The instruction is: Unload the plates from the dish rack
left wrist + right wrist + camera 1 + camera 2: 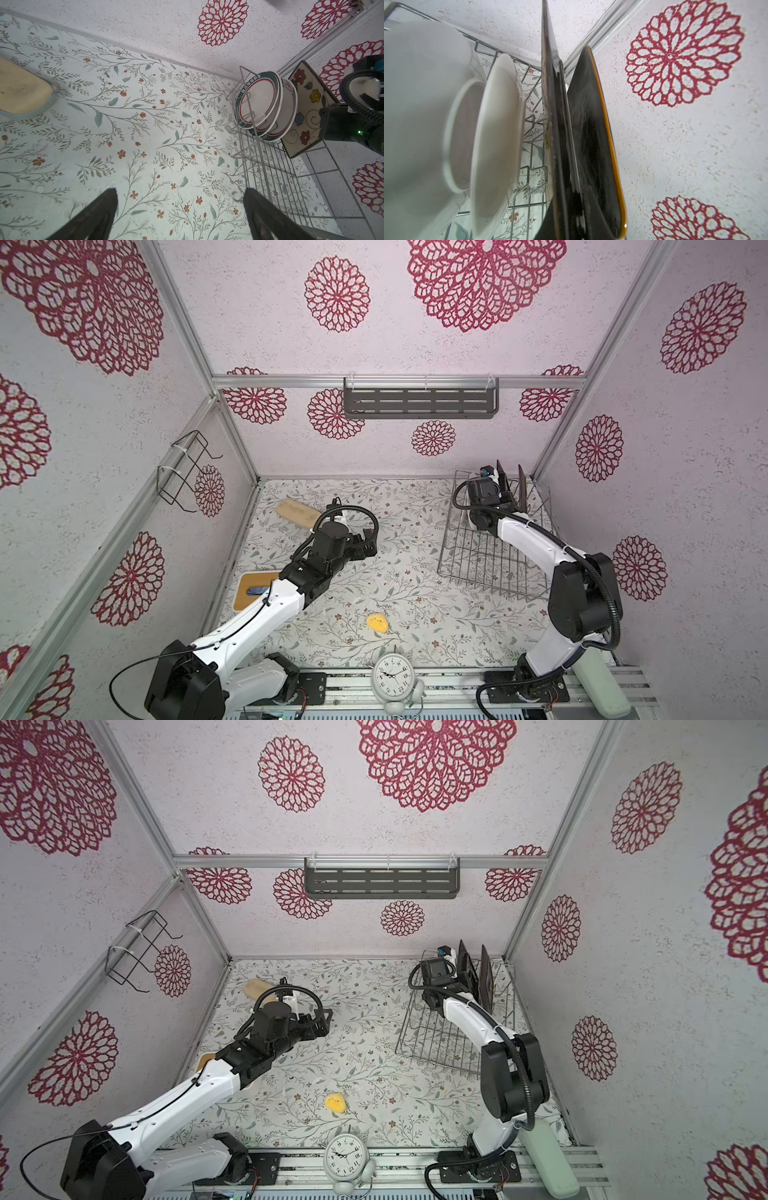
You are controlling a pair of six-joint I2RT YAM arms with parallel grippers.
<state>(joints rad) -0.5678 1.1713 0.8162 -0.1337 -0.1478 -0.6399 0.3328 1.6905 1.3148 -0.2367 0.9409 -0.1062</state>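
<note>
left tool (180,193): your jaws wide, empty | right tool (503,491): you've got it pinched on the dark square plate with cream flowered face (305,108), standing in the silver wire dish rack (490,562) | round white teal-rimmed plates (259,99) and second dark square plate (591,135) flank that tool

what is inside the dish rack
Four upright plates: two round plates, a flowered square plate, a dark square plate. From above the right arm mostly covers the round ones.

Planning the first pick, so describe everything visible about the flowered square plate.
The flowered square plate has a cream face with red, yellow and blue flowers and a dark rim and back. It stands on edge in the dish rack, between a round plate and another dark square plate, the right claw shut on its edge.
</note>
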